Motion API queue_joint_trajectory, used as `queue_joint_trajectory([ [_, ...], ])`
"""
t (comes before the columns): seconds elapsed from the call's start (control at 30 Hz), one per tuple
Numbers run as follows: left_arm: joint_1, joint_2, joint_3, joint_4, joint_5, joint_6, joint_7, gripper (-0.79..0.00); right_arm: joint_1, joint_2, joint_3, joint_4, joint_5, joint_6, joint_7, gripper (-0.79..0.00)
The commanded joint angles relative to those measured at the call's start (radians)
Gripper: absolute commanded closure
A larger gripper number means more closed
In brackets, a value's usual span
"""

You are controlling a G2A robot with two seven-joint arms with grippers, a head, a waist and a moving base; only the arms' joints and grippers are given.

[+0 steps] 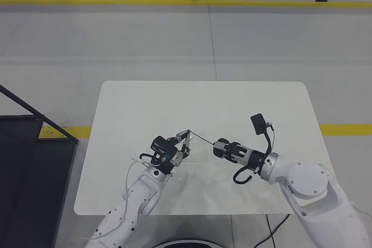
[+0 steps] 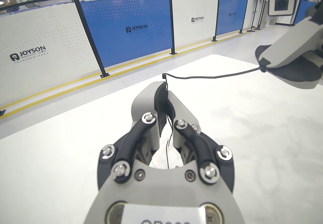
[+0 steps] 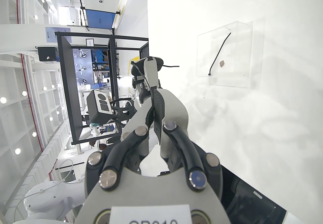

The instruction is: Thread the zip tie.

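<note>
Holds the thin black plastic zip tie (image 2: 214,76) above the white bench (image 2: 239,139), clamped in the left pincer (image 2: 164,89) and the right pincer (image 2: 262,65) alike, lengthwise from one to the other, so probably needs one end curled back.

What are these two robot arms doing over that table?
Both arms hold one thin black plastic zip tie in the air above the white table. The left gripper has its fingers shut on the end with the small square head; the right gripper pinches the other end. Whether it is threaded yet is unclear. A second black zip tie lies in a clear plastic tray on the table.
</note>
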Motion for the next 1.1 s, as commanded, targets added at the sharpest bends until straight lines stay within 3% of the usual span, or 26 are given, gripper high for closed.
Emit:
queue_joint_trajectory([
  [0.0,0.0,0.0,0.0,0.0,0.0,0.0,0.0,0.0,0.002,0.0,0.0,0.0,-0.001,0.003,0.002,0.0],
  [1.07,0.0,0.0,0.0,0.0,0.0,0.0,0.0,0.0,0.011,-0.01,-0.002,0.006,0.005,0.007,0.009,0.0],
])
